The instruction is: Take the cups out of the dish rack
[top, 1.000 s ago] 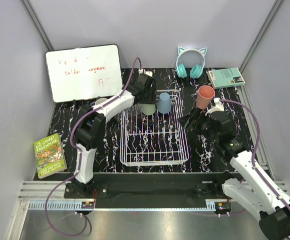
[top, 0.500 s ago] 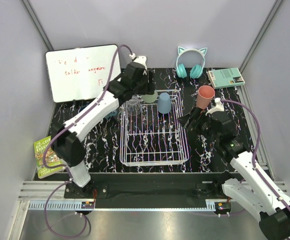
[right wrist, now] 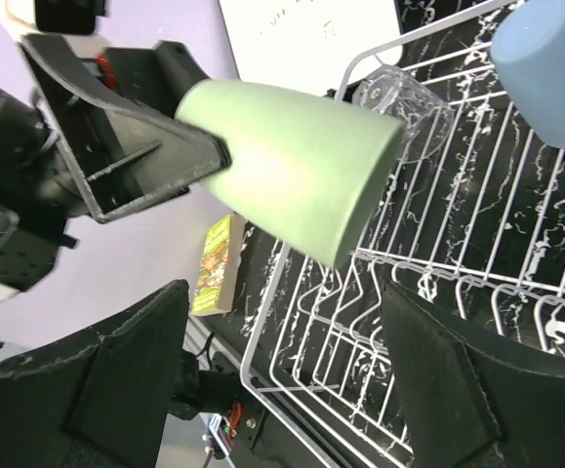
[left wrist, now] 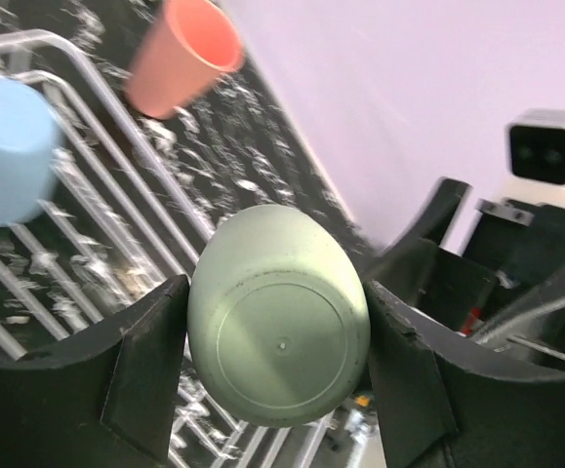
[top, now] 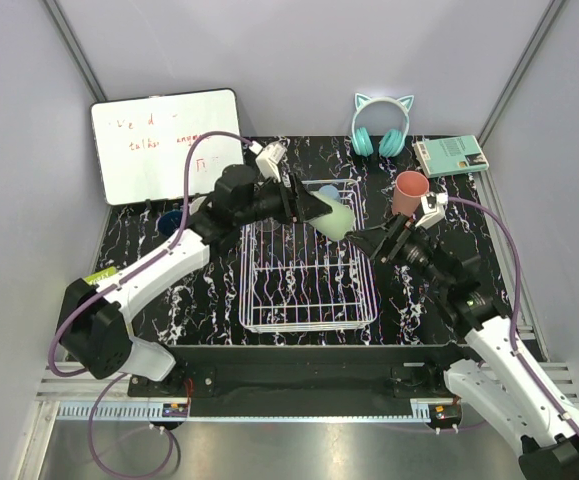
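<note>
My left gripper (top: 324,210) is shut on the sage-green cup (top: 336,218) and holds it on its side in the air over the back right of the white wire dish rack (top: 307,318). In the left wrist view the cup's base (left wrist: 278,341) fills the gap between the fingers. My right gripper (top: 374,243) is open and empty just right of the cup, and the cup's base is just in front of its fingers. The light-blue cup (right wrist: 545,68) and the clear glass (right wrist: 399,97) stand upside down at the rack's back. The salmon-pink cup (top: 409,193) stands on the table right of the rack. A dark mug (top: 172,220) sits left of the rack.
A whiteboard (top: 167,145) leans at the back left. Teal cat-ear headphones (top: 381,125) and a teal box (top: 451,155) lie at the back right. A green book (top: 99,277) lies at the left edge, partly under my left arm.
My left arm lifted the sage-green cup out of the rack's back and swung it right, towards the right gripper. My right gripper rose and turned to face the cup.
</note>
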`<state>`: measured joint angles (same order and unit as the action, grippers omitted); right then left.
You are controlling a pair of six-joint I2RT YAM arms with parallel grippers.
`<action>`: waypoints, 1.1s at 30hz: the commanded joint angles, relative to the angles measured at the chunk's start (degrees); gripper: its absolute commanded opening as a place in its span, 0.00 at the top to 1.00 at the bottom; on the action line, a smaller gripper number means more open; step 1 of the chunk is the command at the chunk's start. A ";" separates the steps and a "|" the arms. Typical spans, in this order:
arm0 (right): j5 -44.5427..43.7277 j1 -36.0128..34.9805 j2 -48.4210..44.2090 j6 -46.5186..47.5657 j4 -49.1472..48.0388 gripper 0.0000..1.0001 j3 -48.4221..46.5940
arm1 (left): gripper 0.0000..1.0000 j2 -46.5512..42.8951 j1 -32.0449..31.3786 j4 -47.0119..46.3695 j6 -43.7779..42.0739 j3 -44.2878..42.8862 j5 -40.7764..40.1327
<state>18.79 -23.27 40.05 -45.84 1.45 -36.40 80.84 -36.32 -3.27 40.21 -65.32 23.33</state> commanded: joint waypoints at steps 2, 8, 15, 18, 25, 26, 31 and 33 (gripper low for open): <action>3.27 -0.29 -1.91 -1.62 -4.35 0.14 -0.07 | 1.00 -1.82 0.02 -18.00 9.01 3.61 9.01; 4.15 -0.29 -1.03 -2.32 -6.63 0.16 0.63 | 1.00 -2.17 0.02 -23.44 12.61 7.04 10.50; 6.00 -0.38 3.71 -4.07 -12.61 0.24 0.89 | 1.00 -2.53 -0.60 -28.11 15.95 10.82 11.91; 7.05 -0.55 5.82 -5.13 -15.51 0.32 0.89 | 1.00 -2.35 -0.95 -29.42 16.57 12.06 12.26; 6.97 -1.69 8.29 -5.83 -18.41 0.61 0.98 | 1.00 -0.95 -2.88 -30.75 16.92 12.58 12.70; 7.05 -1.78 8.46 -5.92 -18.50 0.68 0.98 | 1.00 -0.77 -2.97 -30.75 17.01 12.50 12.70; 6.27 -1.96 7.76 -5.84 -17.01 1.00 1.42 | 1.00 -0.24 -3.32 -29.87 16.92 12.50 12.79; 5.65 -1.87 6.45 -5.31 -15.35 1.00 1.69 | 0.88 -0.42 -3.32 -26.64 15.44 12.06 12.18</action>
<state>26.50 -24.14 46.54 -55.29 -18.09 -35.22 80.62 -37.43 -32.82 60.97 -52.66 35.22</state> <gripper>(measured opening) 0.061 0.683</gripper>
